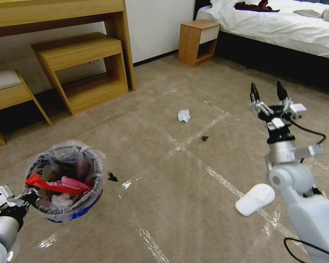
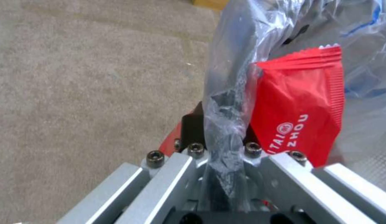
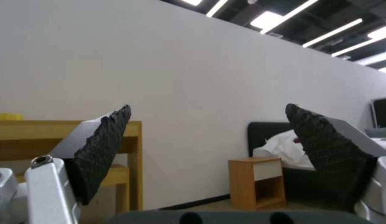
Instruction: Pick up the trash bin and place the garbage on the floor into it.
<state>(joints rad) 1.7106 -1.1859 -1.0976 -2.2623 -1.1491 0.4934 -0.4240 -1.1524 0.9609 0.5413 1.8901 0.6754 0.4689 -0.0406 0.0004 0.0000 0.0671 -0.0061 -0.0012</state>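
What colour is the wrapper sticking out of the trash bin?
Red with white lettering, clearest in the left wrist view: the wrapper sits inside the trash bin.

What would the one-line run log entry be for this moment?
left gripper: shut on trash bin rim | right gripper: open, raised, empty | floor: tissue wad, slipper

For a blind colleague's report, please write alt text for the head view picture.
The left gripper holds a small round blue-printed trash bin, lined with clear plastic, by its rim above the beige carpet. The open right gripper is raised, empty. A white tissue wad and a flat white slipper lie on the floor.
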